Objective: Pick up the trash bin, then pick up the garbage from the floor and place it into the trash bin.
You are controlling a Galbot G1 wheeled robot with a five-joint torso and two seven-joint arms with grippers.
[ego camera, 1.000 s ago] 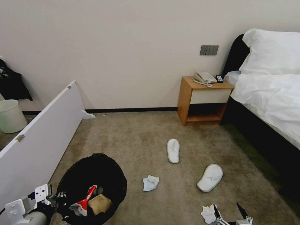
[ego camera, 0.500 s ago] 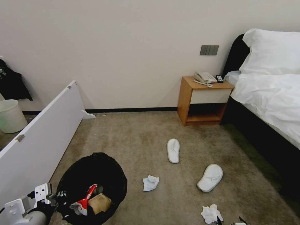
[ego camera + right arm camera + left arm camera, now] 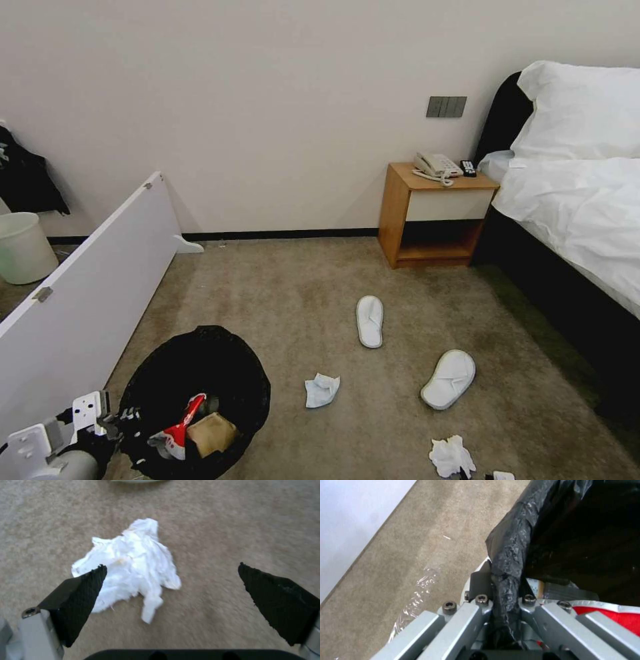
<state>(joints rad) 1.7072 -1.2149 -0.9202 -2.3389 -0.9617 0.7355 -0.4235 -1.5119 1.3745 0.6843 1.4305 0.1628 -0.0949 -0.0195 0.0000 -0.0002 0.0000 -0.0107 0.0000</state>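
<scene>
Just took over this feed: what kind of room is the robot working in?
Most likely a hotel guest room: a bed with white linen, a wooden nightstand holding a corded telephone, and disposable white slippers on the carpet.

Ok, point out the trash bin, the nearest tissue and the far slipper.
trash bin (image 3: 230,347): head view, black-lined rim.
nearest tissue (image 3: 133,562): right wrist view, crumpled middle.
far slipper (image 3: 370,321): head view, middle of its top.

The trash bin (image 3: 200,393) wears a crinkly, faintly glossy black plastic bag. Beside it, the carpet (image 3: 300,307) looks matt and short-piled; the tissue (image 3: 130,565) on the carpet is soft crumpled paper. The right gripper (image 3: 171,585) has matt, finely ribbed black pads (image 3: 83,592).
</scene>
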